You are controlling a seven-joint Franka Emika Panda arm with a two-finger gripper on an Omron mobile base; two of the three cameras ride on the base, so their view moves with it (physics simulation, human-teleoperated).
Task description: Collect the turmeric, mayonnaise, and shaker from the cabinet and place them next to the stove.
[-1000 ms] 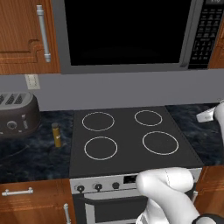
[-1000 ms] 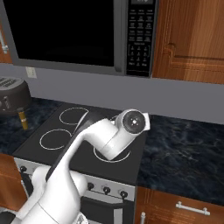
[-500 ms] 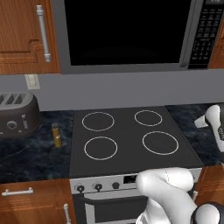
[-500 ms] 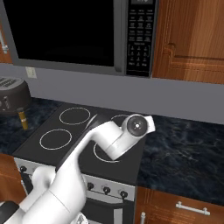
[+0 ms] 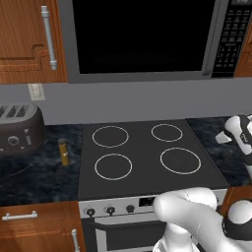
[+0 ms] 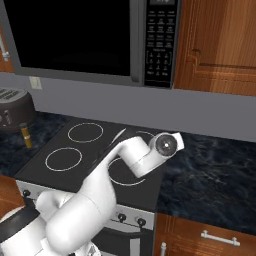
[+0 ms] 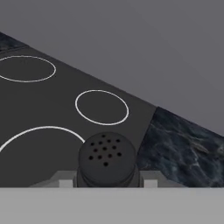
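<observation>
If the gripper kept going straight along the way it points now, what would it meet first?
The gripper is shut on the shaker. Past it, the hand view looks down at a slant, so it would probably meet the stove top by its right edge, near the dark counter; depth is unclear.

Flat, even rendered light with no glare and only faint shadows. The stove glass stays matte. Edges are slightly soft and pixelated, without lens distortion
</observation>
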